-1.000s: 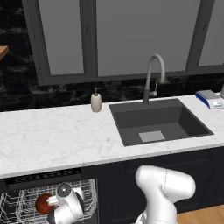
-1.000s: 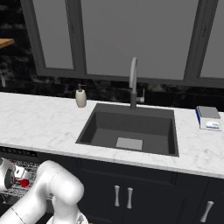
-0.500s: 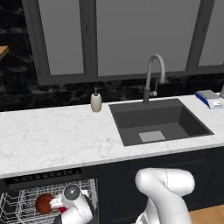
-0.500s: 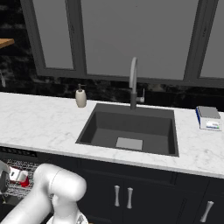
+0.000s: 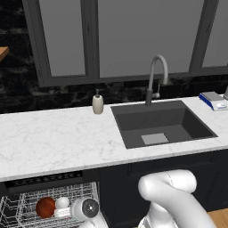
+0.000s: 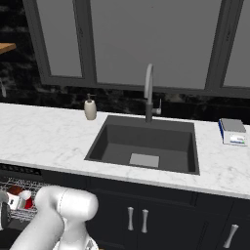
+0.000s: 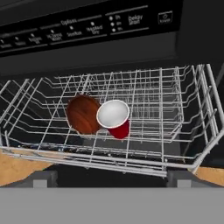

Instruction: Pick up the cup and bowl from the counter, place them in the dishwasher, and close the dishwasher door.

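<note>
Cup (image 7: 114, 118) stands upright in the white wire rack (image 7: 175, 109) of the dishwasher (image 7: 87, 26), left of centre in the hand view, white mouth turned toward the camera, red wall trailing down to the right. Bowl (image 7: 83, 114) sits just to its left, tipped up on edge, rim against the cup's rim as far as can be told. In the left base view the bowl (image 5: 45, 207) reads as a brown ball at lower left, with the cup (image 5: 62, 203) a pale blob beside it.

Both items rest loose on the wires. Judgement: the bowl lies tilted because it settled among the tines rather than being stood upright. Good enough for the task, since both are inside the rack.

Rack is pulled out toward the camera below the dark control strip (image 7: 96, 24). Counter (image 5: 53, 138) runs across mid-frame in both base views and carries a soap dispenser (image 5: 97, 103) near the sink (image 5: 160, 127); a small blue and white object (image 5: 213, 99) sits at right.

Tool (image 7: 111, 177): the two tips rise at the bottom of the hand view, spread wide apart, nothing between them, touching nothing. It hangs in front of the rack's near edge, clear of cup and bowl.

Judgement: loading looks done; the dishwasher door is yet to be shut, and I cannot make it out clearly.
</note>
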Controlling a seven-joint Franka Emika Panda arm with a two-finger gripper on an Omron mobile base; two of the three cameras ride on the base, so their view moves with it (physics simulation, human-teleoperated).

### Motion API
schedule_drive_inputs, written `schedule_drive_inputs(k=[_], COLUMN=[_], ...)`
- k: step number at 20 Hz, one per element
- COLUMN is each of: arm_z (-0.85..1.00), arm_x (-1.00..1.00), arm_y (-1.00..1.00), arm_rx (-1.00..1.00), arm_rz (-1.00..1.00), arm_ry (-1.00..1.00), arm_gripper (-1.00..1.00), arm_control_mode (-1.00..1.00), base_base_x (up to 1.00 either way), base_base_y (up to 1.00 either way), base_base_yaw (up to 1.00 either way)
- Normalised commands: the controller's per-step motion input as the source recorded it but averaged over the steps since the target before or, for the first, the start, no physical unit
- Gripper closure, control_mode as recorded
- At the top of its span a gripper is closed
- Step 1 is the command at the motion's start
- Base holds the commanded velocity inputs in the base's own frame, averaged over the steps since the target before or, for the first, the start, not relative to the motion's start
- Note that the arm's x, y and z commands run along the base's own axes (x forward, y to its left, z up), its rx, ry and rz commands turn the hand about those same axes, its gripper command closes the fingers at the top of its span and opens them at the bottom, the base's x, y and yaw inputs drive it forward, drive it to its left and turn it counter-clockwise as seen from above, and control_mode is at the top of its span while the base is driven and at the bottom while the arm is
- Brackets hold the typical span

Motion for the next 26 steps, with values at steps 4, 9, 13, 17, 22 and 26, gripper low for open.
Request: schedule_drive_inputs(k=[4,9,13,17,22,26], arm_z=[0.35,0.31,0.29,0.09,0.00,0.04], arm_x=[-0.37,-0.26,-0.35,-0.66,-0.65,-0.43], arm_y=[-0.14,-0.01,0.00,0.00,0.01,0.04], arm_rx=[0.20,0.15,0.11,0.06,0.02,-0.01], arm_rz=[0.02,0.03,0.05,0.09,0.08,0.00], arm_ry=[-0.24,-0.18,-0.14,-0.18,-0.15,0.00], arm_gripper=[-1.00,-1.00,-1.00,-1.00,-1.00,-1.00], arm_control_mode=[-1.00,-1.00,-1.00,-1.00,-1.00,-1.00], base_base_x=[0.00,0.00,0.00,0.00,0.00,0.00], base_base_y=[0.00,0.00,0.00,0.00,0.00,0.00], base_base_yaw=[0.00,0.00,0.00,0.00,0.00,0.00])
